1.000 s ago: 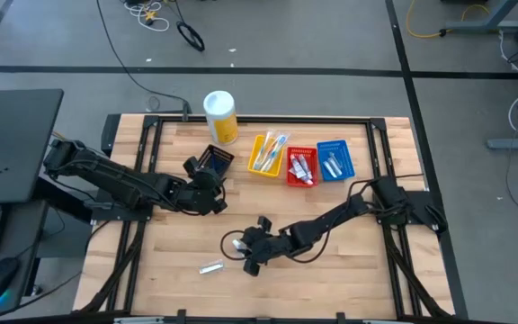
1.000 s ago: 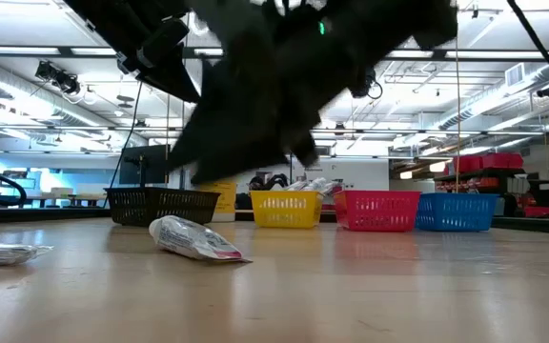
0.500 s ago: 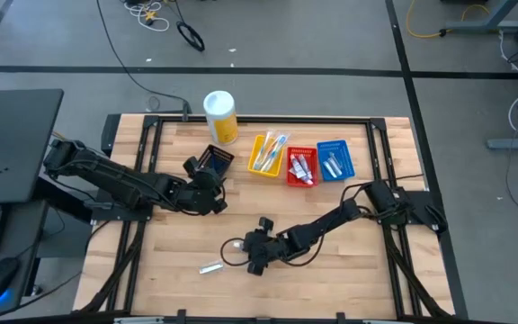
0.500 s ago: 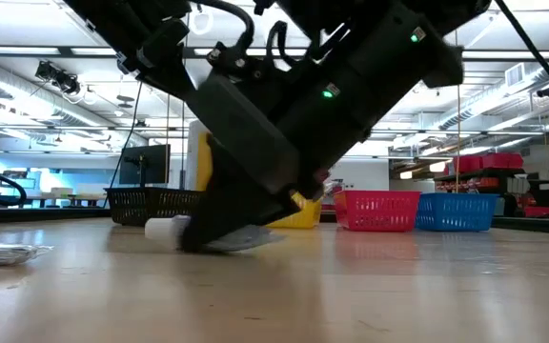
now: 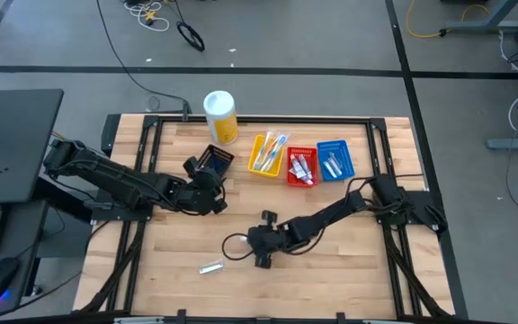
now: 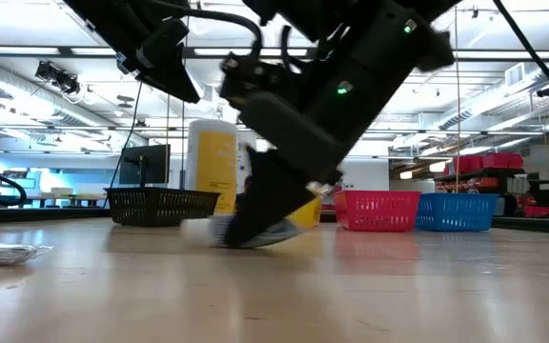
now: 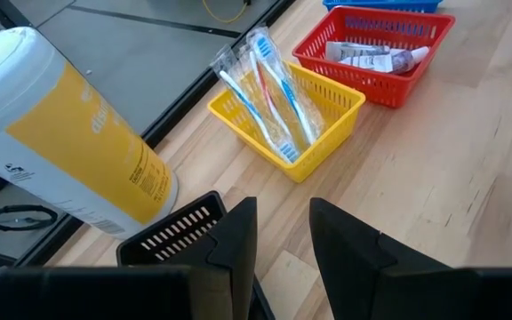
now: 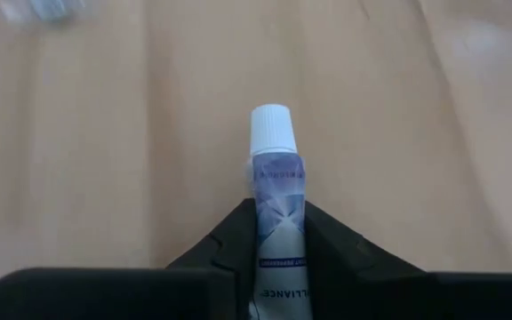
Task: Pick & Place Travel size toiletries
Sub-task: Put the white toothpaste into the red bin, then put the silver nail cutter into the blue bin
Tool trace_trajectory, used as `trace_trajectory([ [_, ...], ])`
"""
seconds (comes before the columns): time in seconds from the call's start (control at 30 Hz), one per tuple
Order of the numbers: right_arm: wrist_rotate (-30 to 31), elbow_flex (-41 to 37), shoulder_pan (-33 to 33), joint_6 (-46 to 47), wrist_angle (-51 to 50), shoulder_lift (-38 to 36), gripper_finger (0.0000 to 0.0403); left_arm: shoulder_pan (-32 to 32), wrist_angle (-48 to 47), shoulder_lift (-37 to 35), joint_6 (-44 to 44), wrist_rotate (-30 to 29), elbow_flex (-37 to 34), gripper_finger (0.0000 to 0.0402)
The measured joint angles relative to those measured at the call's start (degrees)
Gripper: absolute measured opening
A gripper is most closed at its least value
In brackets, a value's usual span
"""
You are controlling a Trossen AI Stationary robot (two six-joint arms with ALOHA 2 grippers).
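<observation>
My right gripper (image 5: 257, 248) is at the table's middle near side, shut on a small white toothpaste tube (image 8: 278, 200) with blue marks and a white cap (image 8: 271, 124). In the low view the right gripper (image 6: 255, 227) stands low over the table with the tube (image 6: 276, 234) at its tips. A clear-wrapped item (image 5: 210, 266) lies flat on the wood to the gripper's left near side. My left gripper (image 5: 209, 198) hovers open beside the black tray (image 5: 215, 160). Wrapped toothbrushes (image 7: 269, 98) lie in the yellow tray (image 5: 268, 153), and tubes (image 7: 372, 58) lie in the red tray (image 5: 301, 167). My right gripper pinches the tube's body (image 8: 279, 233) between its two fingers (image 8: 228, 244), behind the cap. The fingers lie along the tube, and the capped end sticks out past them. They slant down from the table's right. I cannot tell whether the tube is clear of the wood.
A tall yellow canister (image 5: 220, 115) with a white lid stands at the far edge. The black, yellow, red and blue (image 5: 334, 159) trays sit in a row in front of it. A cable (image 5: 234, 243) loops off the right arm.
My right gripper came down onto the tube lying on the table and took hold of it. It then carried the tube a short way toward the table's right and far side. The left arm kept still.
</observation>
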Motion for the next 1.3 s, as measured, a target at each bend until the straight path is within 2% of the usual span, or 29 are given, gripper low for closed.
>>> trace_trajectory([
  [0.07,0.2,-0.14,-0.5,-0.63,-4.29,-1.77,0.0081,-0.01,-0.02,0.0,-0.1,0.0,-0.02,0.0114],
  [0.13,3.03,-0.3,-1.04,-0.66,-10.55,-3.95,0.008,-0.02,0.02,0.0,-0.14,0.0,0.01,0.0114],
  [0.23,11.34,-0.2,-1.97,0.55,-21.54,-8.97,0.008,-0.01,0.03,0.0,-0.14,0.0,-0.02,0.0114],
  [0.4,25.73,-0.44,-5.4,9.06,-40.42,-16.22,0.0079,-0.01,0.46,0.0,-0.15,0.0,-0.02,0.0114],
  [0.5,30.53,-1.82,-9.26,14.32,-46.55,-19.78,0.0079,0.0,0.84,0.0,0.11,0.0,-0.02,0.0114],
  [0.67,27.04,-6.84,-18.09,15.9,-42.12,-22.81,0.0079,0.0,1.74,0.0,0.51,-0.07,0.01,0.0114],
  [0.87,15.71,-12.79,-26.87,9.88,-31.05,-22.56,0.0081,0.0,1.75,0.0,0.34,0.42,0.01,0.0114],
  [1.03,13.28,-14.13,-29.83,3.81,-25.92,-22.61,0.0095,0.0,1.75,0.0,0.27,0.42,0.01,0.0114],
  [1.3,8.57,-14.13,-31.6,0.86,-26.35,-22.61,0.014,0.0,1.74,0.0,0.47,0.33,0.01,0.0114],
])
